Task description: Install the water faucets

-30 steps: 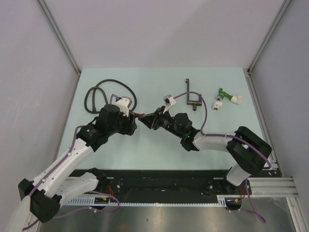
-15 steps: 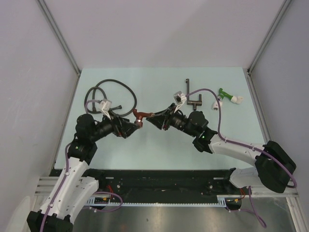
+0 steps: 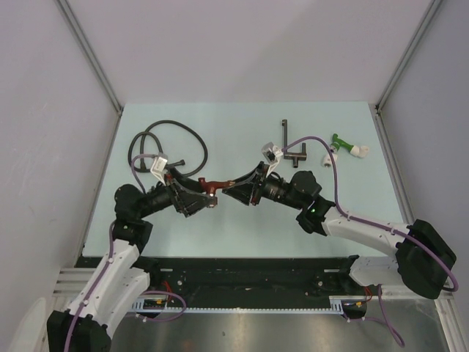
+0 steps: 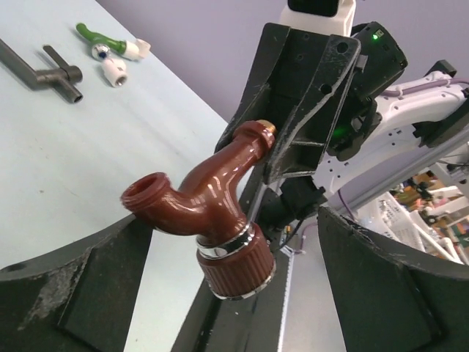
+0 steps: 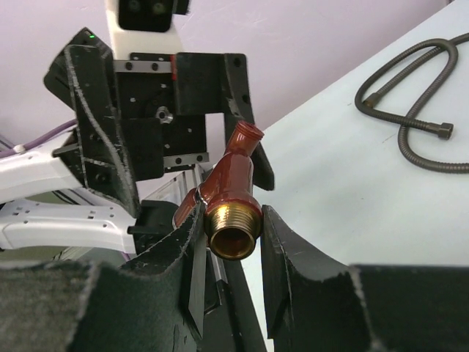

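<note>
Seen from above, two robot arms meet over the pale table (image 3: pixel 242 125), a little left of its middle. Between them, lifted off the surface, is the brown faucet (image 3: pixel 214 185).

The right gripper (image 3: pixel 231 188) has its jaws pressed against either side of the faucet's brass threaded end, carrying it. The left gripper (image 3: pixel 205 196) faces it with jaws spread wide on either side of the faucet's ribbed collar; they do not seem to touch it.

This looks like a mid-air handover or regrasp. While the threaded end is pinched, it probably cannot be screwed into anything.

The green faucet (image 3: pixel 343 144) lies near the far right corner, with a small white fitting (image 3: pixel 329 159) just beside it. A dark metal pipe piece (image 3: pixel 293 149) lies near them, toward the middle of the far edge. A coiled black hose (image 3: pixel 134 147) lies toward the far left corner.
</note>
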Action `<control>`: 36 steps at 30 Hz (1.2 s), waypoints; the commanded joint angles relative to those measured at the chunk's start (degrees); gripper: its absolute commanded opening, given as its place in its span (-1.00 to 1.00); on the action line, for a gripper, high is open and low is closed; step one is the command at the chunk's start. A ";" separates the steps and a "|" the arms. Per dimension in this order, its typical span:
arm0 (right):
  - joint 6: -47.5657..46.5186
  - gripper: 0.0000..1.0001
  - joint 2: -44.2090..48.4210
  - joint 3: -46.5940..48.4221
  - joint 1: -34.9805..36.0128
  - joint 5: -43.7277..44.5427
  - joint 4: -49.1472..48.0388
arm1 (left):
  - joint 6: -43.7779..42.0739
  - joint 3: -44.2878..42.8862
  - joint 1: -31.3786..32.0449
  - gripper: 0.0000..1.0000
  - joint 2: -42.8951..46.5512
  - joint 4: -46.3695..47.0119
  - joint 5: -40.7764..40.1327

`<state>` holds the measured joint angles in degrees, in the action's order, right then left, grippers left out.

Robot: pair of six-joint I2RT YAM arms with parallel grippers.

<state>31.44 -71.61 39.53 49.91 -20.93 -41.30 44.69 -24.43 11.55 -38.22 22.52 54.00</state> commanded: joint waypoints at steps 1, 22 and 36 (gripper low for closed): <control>-0.15 -1.00 1.13 -0.33 0.28 -3.06 -5.02 | 13.83 4.11 -0.48 0.91 -2.21 19.79 1.64; -0.33 -1.00 -1.51 -0.24 0.80 -5.53 -8.44 | 30.47 7.20 -0.30 0.14 -0.72 35.84 -2.14; -6.65 -0.30 0.85 -0.24 2.12 -2.81 -2.66 | 20.02 3.52 -0.30 -1.00 1.92 19.70 -2.23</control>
<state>27.92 -72.49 39.11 51.55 -27.81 -47.31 71.85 -16.84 10.96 -37.63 47.92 50.57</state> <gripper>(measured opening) 0.338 0.251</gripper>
